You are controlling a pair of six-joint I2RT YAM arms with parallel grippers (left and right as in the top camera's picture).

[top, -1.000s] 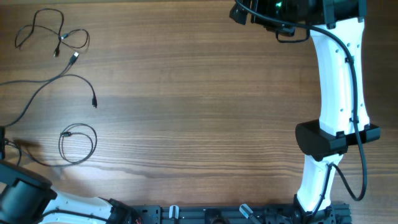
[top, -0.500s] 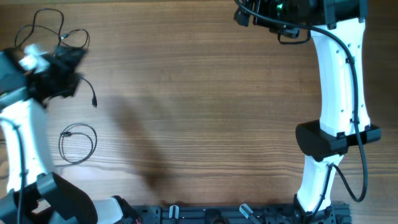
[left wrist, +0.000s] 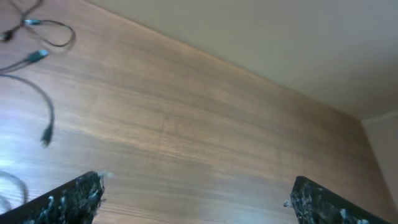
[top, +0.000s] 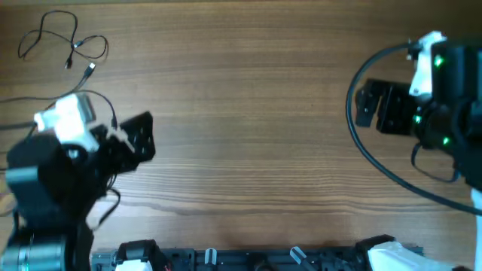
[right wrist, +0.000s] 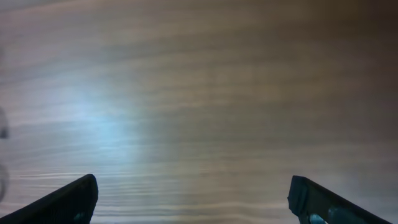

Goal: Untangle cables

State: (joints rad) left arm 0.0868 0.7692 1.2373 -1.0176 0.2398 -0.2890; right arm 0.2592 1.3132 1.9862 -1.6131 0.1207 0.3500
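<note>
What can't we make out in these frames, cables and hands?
- Overhead: left arm covers the table's lower-left; the strand running under it can't be followed.
- Left wrist: cables cut off by the left edge; plug ends too small to identify.
- Right wrist: blurred dark marks at the left edge, unidentifiable.
- Left hand, right hand: only fingertips show, the rest below the frame's bottom edge.

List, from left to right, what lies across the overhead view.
cables → left gripper → open wood of the table → right gripper. The bodies of both arms are left out, since they overlap these spans.
</note>
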